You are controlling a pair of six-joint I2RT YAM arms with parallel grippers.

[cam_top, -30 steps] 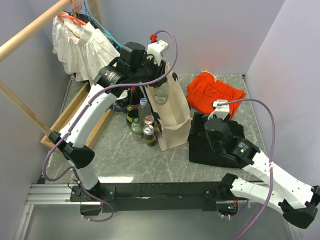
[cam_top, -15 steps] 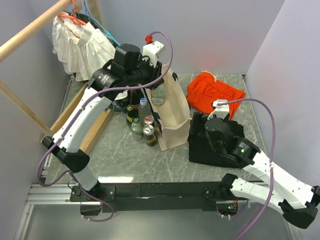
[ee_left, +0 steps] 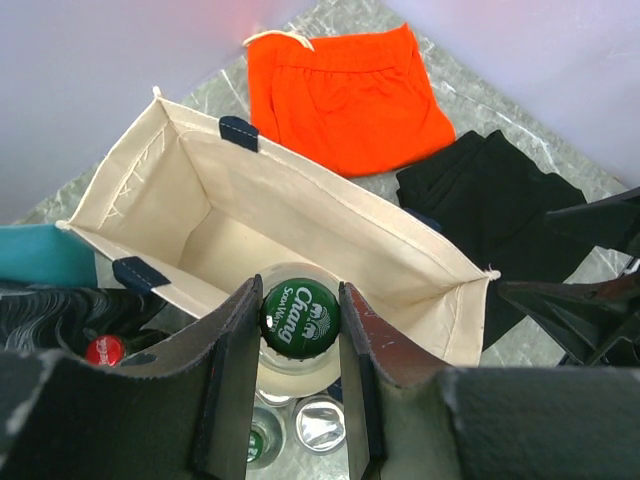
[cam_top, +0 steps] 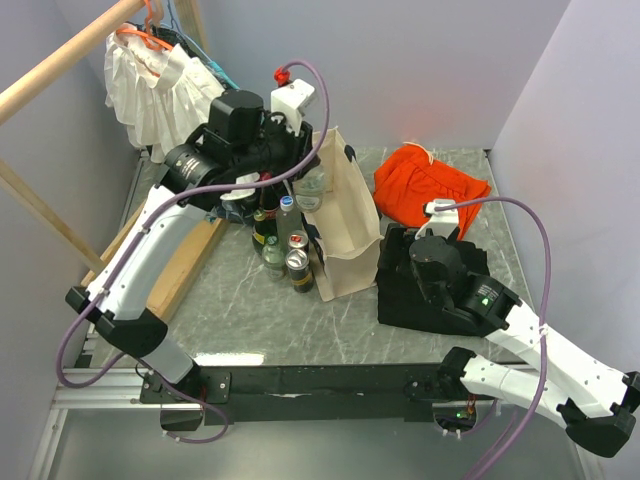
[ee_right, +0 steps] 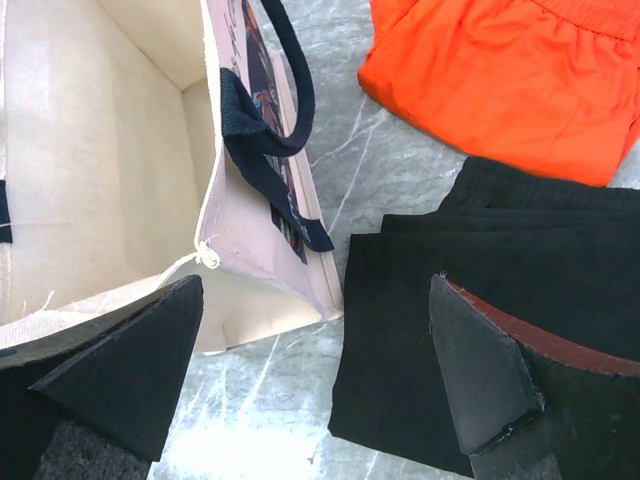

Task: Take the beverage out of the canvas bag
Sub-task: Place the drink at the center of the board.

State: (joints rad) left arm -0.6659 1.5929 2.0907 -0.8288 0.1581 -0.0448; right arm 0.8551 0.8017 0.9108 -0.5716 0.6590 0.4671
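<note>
Clamping a green-capped bottle [ee_left: 300,318] by its neck, the left tool [ee_left: 300,330] holds it at the left rim of the canvas bag [ee_left: 330,235], above the cans [cam_top: 297,262] standing on the surface beside the bag. The right tool [ee_right: 320,370] hovers, fingers apart, over black cloth [ee_right: 420,270] right of the bag.

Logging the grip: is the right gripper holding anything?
No, the right gripper stands open, nothing between its fingers, above the black cloth.

The left gripper [ee_left: 296,298] is hanging high, pinching the Chang bottle [ee_left: 300,320] at its neck, while the right gripper [ee_right: 300,372] is hovering low, spread wide.
</note>
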